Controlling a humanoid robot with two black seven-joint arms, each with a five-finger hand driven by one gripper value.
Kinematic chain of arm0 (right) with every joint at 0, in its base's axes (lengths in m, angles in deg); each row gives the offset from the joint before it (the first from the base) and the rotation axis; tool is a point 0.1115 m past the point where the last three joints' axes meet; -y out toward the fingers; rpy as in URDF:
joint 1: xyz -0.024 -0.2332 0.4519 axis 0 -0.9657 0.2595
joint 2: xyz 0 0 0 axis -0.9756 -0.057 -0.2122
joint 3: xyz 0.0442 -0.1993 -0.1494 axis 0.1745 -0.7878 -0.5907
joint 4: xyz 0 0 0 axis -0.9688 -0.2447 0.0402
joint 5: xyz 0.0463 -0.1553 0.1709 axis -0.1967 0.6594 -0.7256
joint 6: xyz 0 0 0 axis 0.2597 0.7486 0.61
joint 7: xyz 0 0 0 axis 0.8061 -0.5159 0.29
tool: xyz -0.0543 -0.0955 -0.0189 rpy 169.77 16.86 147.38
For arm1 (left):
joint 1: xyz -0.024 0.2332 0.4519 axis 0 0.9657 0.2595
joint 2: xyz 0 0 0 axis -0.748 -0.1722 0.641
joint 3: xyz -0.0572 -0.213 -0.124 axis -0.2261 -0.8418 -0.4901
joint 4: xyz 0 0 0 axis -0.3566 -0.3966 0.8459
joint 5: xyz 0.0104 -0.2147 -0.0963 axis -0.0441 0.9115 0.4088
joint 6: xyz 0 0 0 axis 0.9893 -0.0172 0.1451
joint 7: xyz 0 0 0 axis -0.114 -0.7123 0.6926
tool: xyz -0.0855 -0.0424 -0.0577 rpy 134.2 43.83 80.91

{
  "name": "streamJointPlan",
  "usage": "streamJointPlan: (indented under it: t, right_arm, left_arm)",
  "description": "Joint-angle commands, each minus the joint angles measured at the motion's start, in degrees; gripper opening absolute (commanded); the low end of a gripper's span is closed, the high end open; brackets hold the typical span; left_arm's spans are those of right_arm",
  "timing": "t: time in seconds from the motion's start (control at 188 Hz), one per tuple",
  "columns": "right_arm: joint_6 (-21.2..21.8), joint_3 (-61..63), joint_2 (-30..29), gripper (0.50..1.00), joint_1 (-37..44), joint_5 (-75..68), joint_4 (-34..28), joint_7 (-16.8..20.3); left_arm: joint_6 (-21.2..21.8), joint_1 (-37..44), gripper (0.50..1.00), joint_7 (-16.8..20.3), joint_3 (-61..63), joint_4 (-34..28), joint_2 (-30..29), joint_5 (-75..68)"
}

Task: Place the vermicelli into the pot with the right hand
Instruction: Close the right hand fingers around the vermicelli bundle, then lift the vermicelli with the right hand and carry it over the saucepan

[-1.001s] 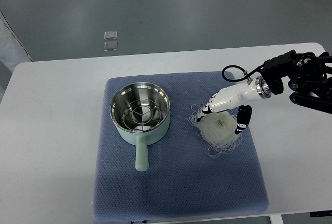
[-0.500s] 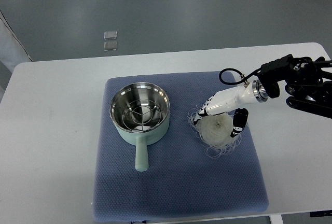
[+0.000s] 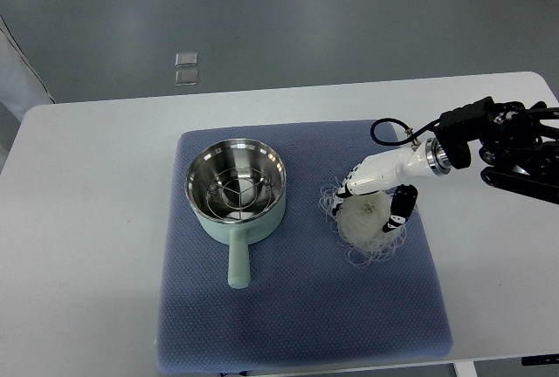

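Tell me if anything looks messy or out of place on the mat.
Only the vermicelli: loose strands stray from the bundle onto the blue mat around the right hand. The pot sits upright and holds only a wire rack.

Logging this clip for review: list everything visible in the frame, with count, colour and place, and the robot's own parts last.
Table: one, white, fills the lower frame.
Mat: one, blue-grey, centred on the table.
Pot: one, mint green, steel inside with a wire rack, on the mat's left part, handle toward the camera.
Vermicelli: one pale nest, on the mat right of the pot.
Clear squares: two, on the grey floor beyond the table.
Right hand: one, white and black, fingers straddling the vermicelli.
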Motion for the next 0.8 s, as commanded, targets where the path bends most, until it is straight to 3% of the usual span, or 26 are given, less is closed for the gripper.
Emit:
streamJointPlan:
  t: [0.0, 0.144, 0.218, 0.793]
  right_arm:
    - [0.05, -0.02, -0.12, 0.699, -0.02, 0.13, -0.01, -0.02]
    - [0.05, -0.02, -0.12, 0.578, 0.07, 0.13, -0.01, -0.02]
    - [-0.04, 0.07, -0.12, 0.543, 0.07, 0.13, 0.07, -0.11]
    - [1.1, 6.49, 0.94, 0.545, 1.65, -1.98, 0.07, -0.54]
  left_arm:
    - [-0.01, 0.01, 1.0, 0.0, 0.0, 0.0, 0.0, 0.0]
    - [-0.01, 0.01, 1.0, 0.0, 0.0, 0.0, 0.0, 0.0]
    - [-0.01, 0.01, 1.0, 0.0, 0.0, 0.0, 0.0, 0.0]
    - [-0.01, 0.01, 1.0, 0.0, 0.0, 0.0, 0.0, 0.0]
